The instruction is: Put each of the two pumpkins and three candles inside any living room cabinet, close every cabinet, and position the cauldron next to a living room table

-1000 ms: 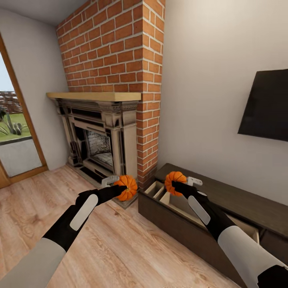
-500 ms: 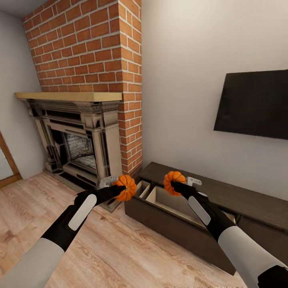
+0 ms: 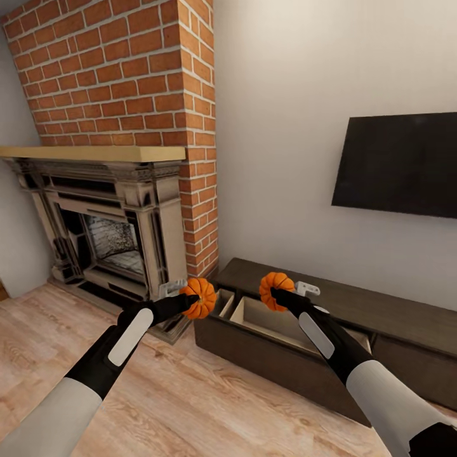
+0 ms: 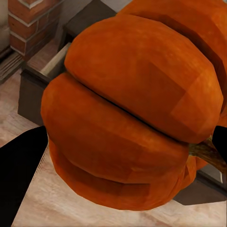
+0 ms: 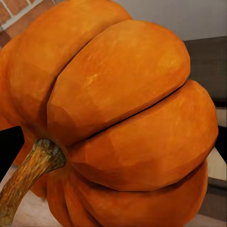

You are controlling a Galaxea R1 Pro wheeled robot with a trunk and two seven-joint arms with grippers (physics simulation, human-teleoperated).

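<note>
Each hand holds one orange ribbed pumpkin. My left gripper [image 3: 190, 299] is shut on a pumpkin [image 3: 202, 297], held in the air just left of the cabinet's end. The same pumpkin [image 4: 132, 109] looms large in the left wrist view. My right gripper [image 3: 279, 293] is shut on the other pumpkin [image 3: 276, 290], hanging over the pulled-out drawer [image 3: 279, 317] of the long dark-brown cabinet [image 3: 355, 304]. That pumpkin [image 5: 118, 118] shows its brown stem in the right wrist view. Candles and cauldron are out of view.
A brick chimney [image 3: 127, 76] with a stone fireplace [image 3: 108, 235] and wooden mantel stands to the left of the cabinet. A dark TV [image 3: 400, 165] hangs on the wall above it. Light wood floor [image 3: 190, 406] lies in front.
The whole view has swung right: fireplace and cabinet slid leftward, the door at left left the picture. Both arms keep the same pose, each still holding its pumpkin.
</note>
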